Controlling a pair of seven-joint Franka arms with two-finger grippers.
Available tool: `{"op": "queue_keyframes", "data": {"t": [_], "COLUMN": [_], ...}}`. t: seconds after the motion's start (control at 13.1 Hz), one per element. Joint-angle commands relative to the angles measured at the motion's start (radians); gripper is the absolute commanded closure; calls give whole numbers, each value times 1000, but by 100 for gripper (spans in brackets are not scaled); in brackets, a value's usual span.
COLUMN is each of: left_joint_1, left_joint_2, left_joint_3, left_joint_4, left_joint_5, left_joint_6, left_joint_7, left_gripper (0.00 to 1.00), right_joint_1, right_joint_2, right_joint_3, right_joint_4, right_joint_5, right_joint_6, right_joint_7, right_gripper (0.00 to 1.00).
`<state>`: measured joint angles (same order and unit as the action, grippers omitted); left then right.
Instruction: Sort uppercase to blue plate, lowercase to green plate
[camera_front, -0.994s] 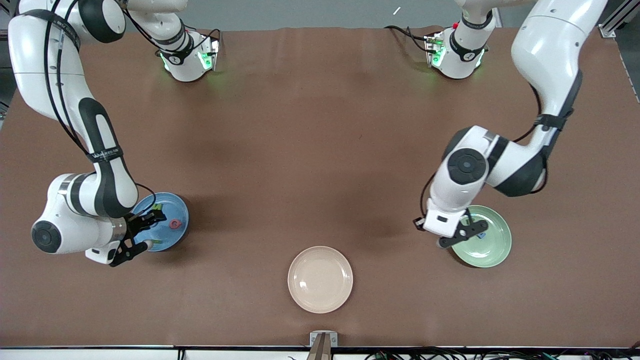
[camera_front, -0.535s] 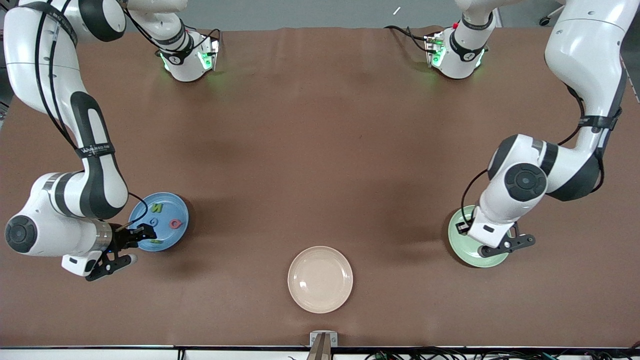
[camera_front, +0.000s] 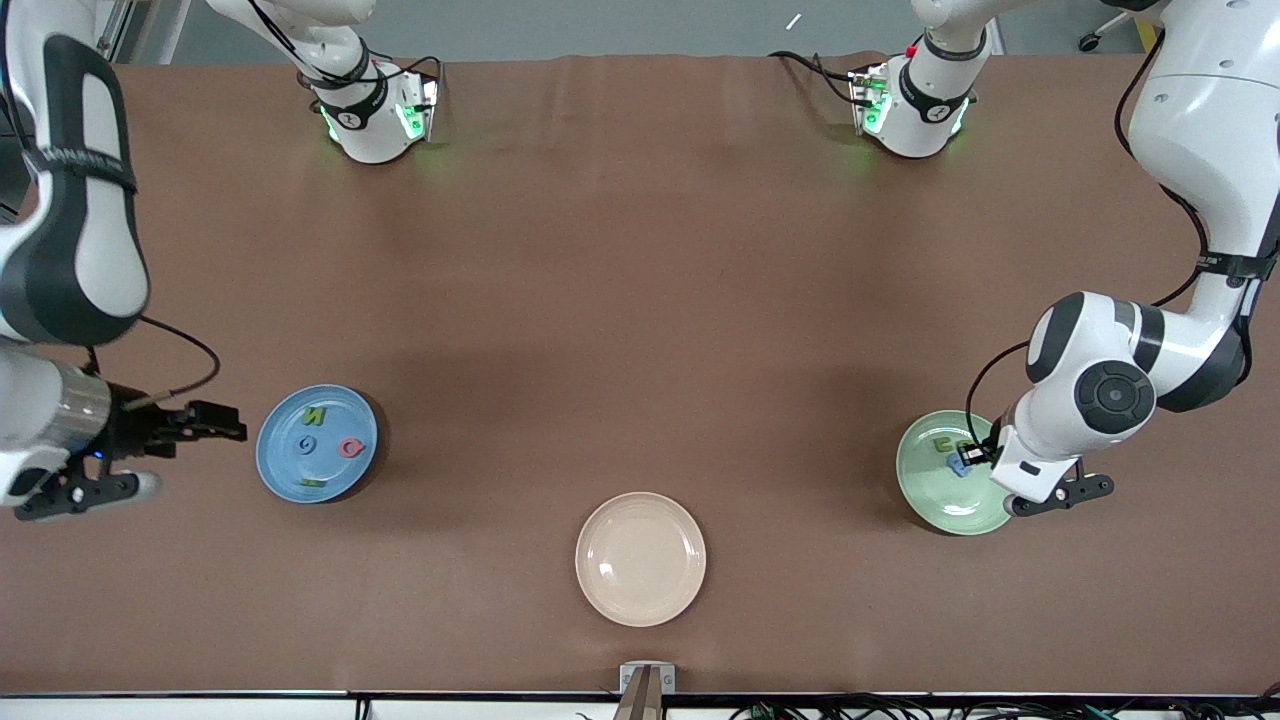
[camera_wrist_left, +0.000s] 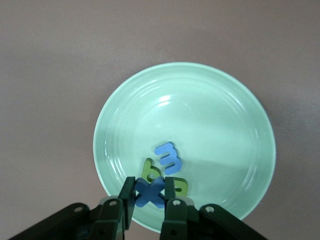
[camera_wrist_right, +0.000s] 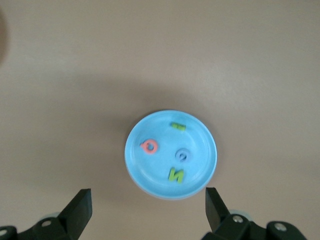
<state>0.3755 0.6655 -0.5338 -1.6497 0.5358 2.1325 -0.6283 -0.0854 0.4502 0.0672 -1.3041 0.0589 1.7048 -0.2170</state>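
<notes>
While glossy, round blue plate (camera_front: 317, 443).

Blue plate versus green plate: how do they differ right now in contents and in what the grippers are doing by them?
The blue plate carries four loose letters, none held; on the green plate, the left gripper is shut on the blue x. The blue plate lies uncovered toward the right arm's end, the open right gripper off beside it; the left gripper sits over the green plate. Both are round, glossy, alike in size.
</notes>
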Motion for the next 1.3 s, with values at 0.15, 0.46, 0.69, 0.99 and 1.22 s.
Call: {"op": "queue_keyframes", "data": {"t": [0.15, 0.46, 0.69, 0.99, 1.22], "left_joint_1": [37, 43, 43, 45, 42], "left_joint_2": [52, 43, -38, -168, -182], "left_joint_3": [-3, -6, -40, -136, -201], "left_joint_4": [1, 1, 1, 21, 120], "left_joint_5": [44, 36, 29, -22, -52], "left_joint_6": [72, 70, 20, -133, -230], "left_joint_7": [9, 7, 35, 86, 163], "left_gripper": [90, 0, 0, 0, 0], "right_joint_1": [-13, 16, -1, -11, -5], "right_joint_2": [-157, -281, -410, -452, -443], "right_joint_3": [0, 8, 5, 2, 3], "right_joint_4": [-46, -99, -291, -342, -258], "right_joint_5": [-39, -108, -67, -28, -56], "right_joint_6": [-48, -74, 18, 6, -8], "right_joint_7": [166, 275, 274, 208, 154], "right_gripper": [0, 0, 0, 0, 0]}}
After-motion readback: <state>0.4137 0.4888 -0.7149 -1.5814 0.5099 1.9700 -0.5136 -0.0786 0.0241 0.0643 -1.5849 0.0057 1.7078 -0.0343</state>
